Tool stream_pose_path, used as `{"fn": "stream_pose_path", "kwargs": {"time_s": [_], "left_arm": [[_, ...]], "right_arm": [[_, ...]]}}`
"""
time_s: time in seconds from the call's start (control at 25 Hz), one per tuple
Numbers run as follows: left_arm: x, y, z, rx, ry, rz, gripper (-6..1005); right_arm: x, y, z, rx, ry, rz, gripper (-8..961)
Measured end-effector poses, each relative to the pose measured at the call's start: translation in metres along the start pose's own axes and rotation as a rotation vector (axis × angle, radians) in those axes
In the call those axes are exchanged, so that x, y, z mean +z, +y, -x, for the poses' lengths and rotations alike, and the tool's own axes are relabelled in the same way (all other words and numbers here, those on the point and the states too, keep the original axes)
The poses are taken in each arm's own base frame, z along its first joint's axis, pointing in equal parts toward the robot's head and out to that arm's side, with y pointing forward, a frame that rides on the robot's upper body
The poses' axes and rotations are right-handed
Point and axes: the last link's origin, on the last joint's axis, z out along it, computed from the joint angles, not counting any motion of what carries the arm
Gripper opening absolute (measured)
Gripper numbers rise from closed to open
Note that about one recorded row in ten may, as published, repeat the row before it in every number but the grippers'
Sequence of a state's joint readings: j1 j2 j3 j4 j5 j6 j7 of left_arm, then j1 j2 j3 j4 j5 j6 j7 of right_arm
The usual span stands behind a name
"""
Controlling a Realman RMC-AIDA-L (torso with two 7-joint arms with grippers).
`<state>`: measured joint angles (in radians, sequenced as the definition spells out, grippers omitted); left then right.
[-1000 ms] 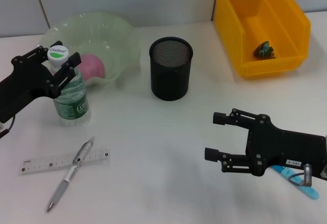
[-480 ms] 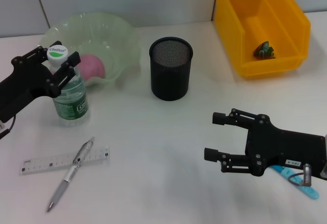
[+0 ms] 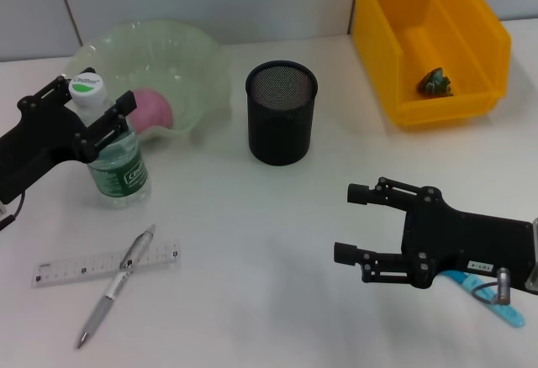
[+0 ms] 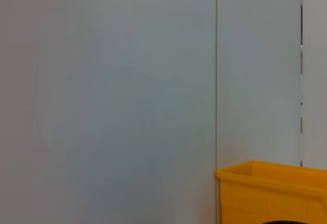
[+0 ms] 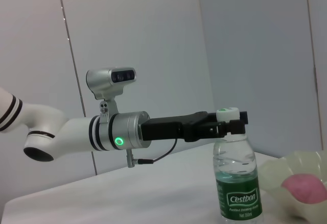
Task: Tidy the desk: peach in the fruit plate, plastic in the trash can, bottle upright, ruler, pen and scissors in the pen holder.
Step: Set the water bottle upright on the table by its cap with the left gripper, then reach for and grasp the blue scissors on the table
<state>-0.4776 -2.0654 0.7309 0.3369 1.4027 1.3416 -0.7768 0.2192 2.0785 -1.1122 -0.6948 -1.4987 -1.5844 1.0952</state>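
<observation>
The white desk (image 3: 252, 242) carries everything. At its far right stands the yellow trash bin (image 3: 471, 49) with a crumpled piece of green plastic (image 3: 435, 82) inside. At far left sits the pale green fruit plate (image 3: 168, 57), holding the pink peach (image 3: 151, 109). The right gripper (image 3: 357, 225) hovers low over the desk's near right side, its fingers spread apart and grasping nothing; the blue scissors (image 3: 496, 297) lie partly hidden beneath its body. The left gripper (image 3: 92, 112) sits at the neck of the bottle (image 3: 113, 154), a finger on either side just under the white cap (image 3: 84, 84); whether the pads actually press the neck, I cannot tell. The bottle stands upright just in front of the plate, seen plainly in the right wrist view (image 5: 236, 175). The black mesh pen holder (image 3: 282, 112) stands mid-desk, between plate and bin. Near the front left lies the clear ruler (image 3: 76, 265), with the pen (image 3: 118, 284) resting slantwise across it
</observation>
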Motion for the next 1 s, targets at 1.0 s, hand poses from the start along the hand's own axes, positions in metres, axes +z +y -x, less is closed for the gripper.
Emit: {"fn": "stream_pose_path", "kwargs": {"time_s": [1.0], "left_arm": [[-0.067,0.006,0.001,0.036,0.036,0.006,800]], "right_arm": [[-0.024,-0.019,0.012,0.106,-0.02,-0.11,829]]}}
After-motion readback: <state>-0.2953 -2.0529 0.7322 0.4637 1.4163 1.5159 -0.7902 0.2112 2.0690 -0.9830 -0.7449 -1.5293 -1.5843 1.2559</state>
